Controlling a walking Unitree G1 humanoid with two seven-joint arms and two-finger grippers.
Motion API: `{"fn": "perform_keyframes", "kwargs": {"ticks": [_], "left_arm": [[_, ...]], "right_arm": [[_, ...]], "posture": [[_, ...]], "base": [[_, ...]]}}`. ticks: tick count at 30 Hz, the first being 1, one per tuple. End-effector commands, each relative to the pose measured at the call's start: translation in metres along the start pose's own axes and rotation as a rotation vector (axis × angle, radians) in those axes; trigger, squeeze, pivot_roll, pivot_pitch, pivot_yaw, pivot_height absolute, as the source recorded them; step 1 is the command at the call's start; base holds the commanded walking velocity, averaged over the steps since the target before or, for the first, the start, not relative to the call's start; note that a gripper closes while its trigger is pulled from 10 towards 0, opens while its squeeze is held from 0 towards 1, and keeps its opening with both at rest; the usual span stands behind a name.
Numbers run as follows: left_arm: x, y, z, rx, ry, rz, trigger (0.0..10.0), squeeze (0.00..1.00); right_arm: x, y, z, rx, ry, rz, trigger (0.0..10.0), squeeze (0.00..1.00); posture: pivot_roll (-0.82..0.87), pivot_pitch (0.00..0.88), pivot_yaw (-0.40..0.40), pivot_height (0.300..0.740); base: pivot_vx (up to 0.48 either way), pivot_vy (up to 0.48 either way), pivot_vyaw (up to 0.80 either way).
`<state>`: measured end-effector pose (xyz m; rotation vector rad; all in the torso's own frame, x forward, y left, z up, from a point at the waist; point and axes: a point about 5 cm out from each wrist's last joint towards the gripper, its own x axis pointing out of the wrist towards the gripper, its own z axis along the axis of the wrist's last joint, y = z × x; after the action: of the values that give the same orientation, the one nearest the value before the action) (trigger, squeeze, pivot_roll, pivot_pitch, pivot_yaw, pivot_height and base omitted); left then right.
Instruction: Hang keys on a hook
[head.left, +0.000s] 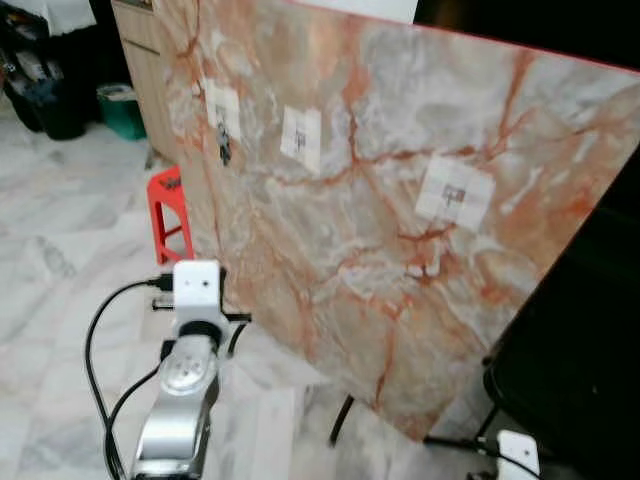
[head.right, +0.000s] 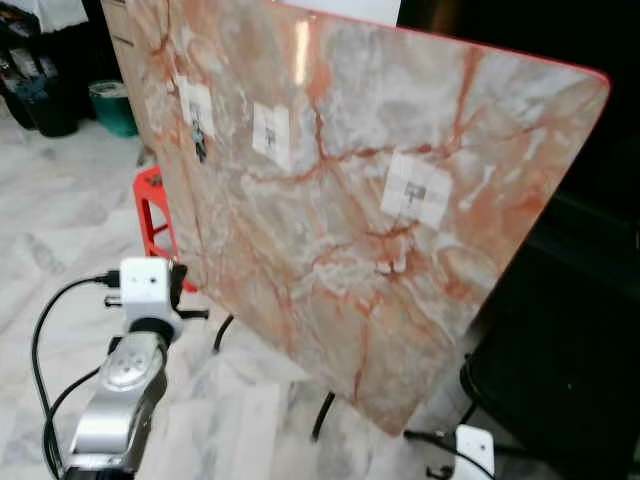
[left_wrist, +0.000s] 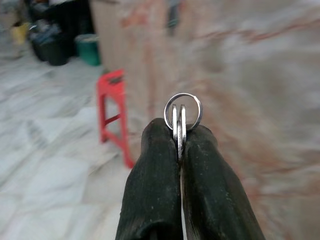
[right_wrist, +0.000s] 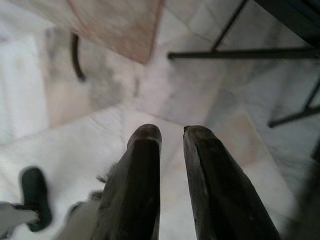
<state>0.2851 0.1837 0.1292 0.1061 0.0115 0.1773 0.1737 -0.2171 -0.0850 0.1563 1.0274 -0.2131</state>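
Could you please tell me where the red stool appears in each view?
Left eye view: stool upper left, beside the marble slab's left edge.
Right eye view: stool upper left, same edge.
Left wrist view: stool beyond the left pincer pinching a key ring.
Right wrist view: floor under the slab's corner.
Shared landmark: the slab.

marble board (head.left: 400, 250): 1 | white hook patches on it: 3, one near its left edge (head.left: 222, 108), one beside that (head.left: 301, 136), one toward its right edge (head.left: 455, 193) | key ring between my left fingers (left_wrist: 183, 112): 1 | red stool (head.left: 168, 215): 1 | green bin (head.left: 122, 110): 1
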Motion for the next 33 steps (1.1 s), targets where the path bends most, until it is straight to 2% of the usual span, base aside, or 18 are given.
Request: {"fn": "perform_keyframes", "kwargs": {"ticks": [1,33], "left_arm": [[0.0008,-0.0081,0.0065,-0.009,-0.02,-0.02,10.0,0.0],[0.0039,-0.011,0.0145,0.011,-0.05,-0.052,10.0,0.0]], "right_arm": [[-0.0011,-0.0096,-0.0003,0.019,-0.002,-0.028,10.0,0.0],[-0.0007,-0.008,0.0023,0.026,-0.007,-0.02,10.0,0.0]], "posture": [[0.11,0.0,-0.108,0.74],[0.11,0.0,-0.109,0.74]], "base": [[0.315,0.0,0.0],[0.315,0.0,0.0]]}}
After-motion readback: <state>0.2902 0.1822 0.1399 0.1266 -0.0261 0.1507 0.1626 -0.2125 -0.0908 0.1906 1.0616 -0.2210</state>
